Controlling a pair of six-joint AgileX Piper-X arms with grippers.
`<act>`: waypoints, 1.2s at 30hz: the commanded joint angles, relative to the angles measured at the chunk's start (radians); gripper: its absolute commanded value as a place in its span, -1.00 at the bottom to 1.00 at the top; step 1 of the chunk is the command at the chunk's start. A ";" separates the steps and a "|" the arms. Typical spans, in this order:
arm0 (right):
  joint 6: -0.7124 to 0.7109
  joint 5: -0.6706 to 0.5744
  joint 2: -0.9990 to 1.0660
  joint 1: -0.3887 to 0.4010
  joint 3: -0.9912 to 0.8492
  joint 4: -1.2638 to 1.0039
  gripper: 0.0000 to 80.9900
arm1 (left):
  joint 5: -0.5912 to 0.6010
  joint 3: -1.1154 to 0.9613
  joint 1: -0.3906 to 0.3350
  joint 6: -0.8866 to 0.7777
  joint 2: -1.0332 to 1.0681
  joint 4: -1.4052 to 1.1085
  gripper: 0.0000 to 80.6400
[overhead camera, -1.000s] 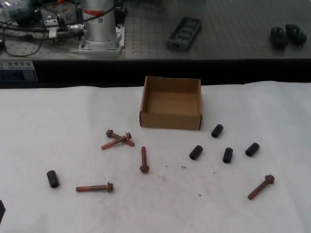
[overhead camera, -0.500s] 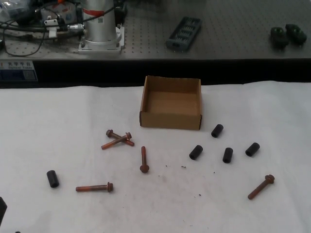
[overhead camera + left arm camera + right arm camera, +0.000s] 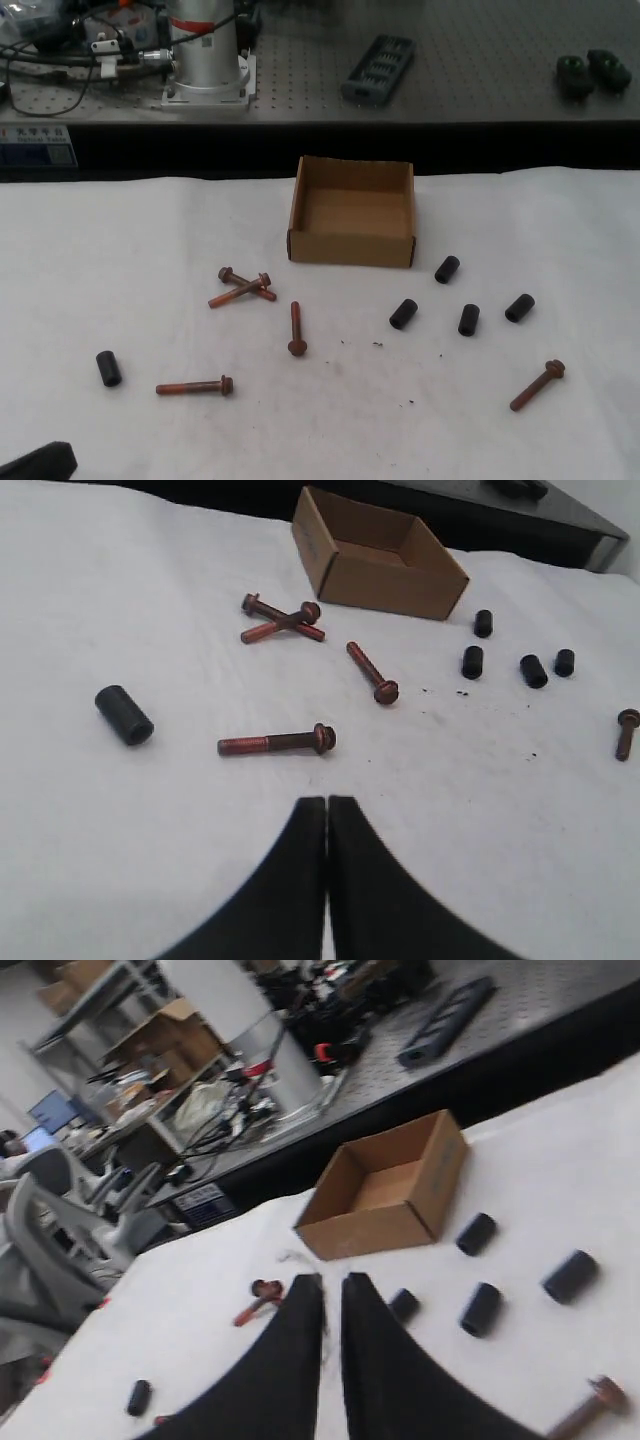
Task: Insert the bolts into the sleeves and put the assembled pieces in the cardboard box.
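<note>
The open cardboard box (image 3: pixel 352 212) stands at the back middle of the white cloth. Several rusty bolts lie loose: a crossed pair (image 3: pixel 245 285), one (image 3: pixel 296 328) at the middle, one (image 3: pixel 195 386) near the front left, one (image 3: pixel 537 385) at the right. Black sleeves lie right of the box (image 3: pixel 447 269) (image 3: pixel 403 314) (image 3: pixel 468 319), and one sleeve (image 3: pixel 108 368) at the left. My left gripper (image 3: pixel 327 805) is shut and holds nothing, just short of the front-left bolt (image 3: pixel 277 742). My right gripper (image 3: pixel 331 1282) hangs shut with a thin slit, well back from the box (image 3: pixel 385 1195).
A dark part of an arm (image 3: pixel 40 462) juts in at the front left corner. Behind the cloth runs a perforated metal bench with a metal column (image 3: pixel 205 50), cables and a dark tray (image 3: pixel 378 66). The cloth's front middle is bare.
The dark arm part at the front left corner has pushed farther into the high view. Bolts, sleeves and box have not moved.
</note>
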 commanded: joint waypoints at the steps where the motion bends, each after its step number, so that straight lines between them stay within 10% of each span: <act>1: -0.007 -0.092 -0.004 0.000 -0.015 -0.054 -0.83 | 0.032 -0.021 0.002 -0.042 -0.004 -0.008 -0.99; 14: 0.157 -0.258 0.140 0.024 -0.304 -0.035 -0.83 | 0.071 -0.372 0.002 -0.120 0.095 -0.036 -0.99; 27: -0.051 -0.261 0.321 0.024 -0.489 -0.180 -0.83 | 0.025 -1.102 0.002 0.254 0.888 0.528 -0.99; 36: -0.196 0.094 0.360 0.008 -0.549 -0.180 -0.83 | 0.300 -1.187 0.002 0.271 1.273 0.444 -0.99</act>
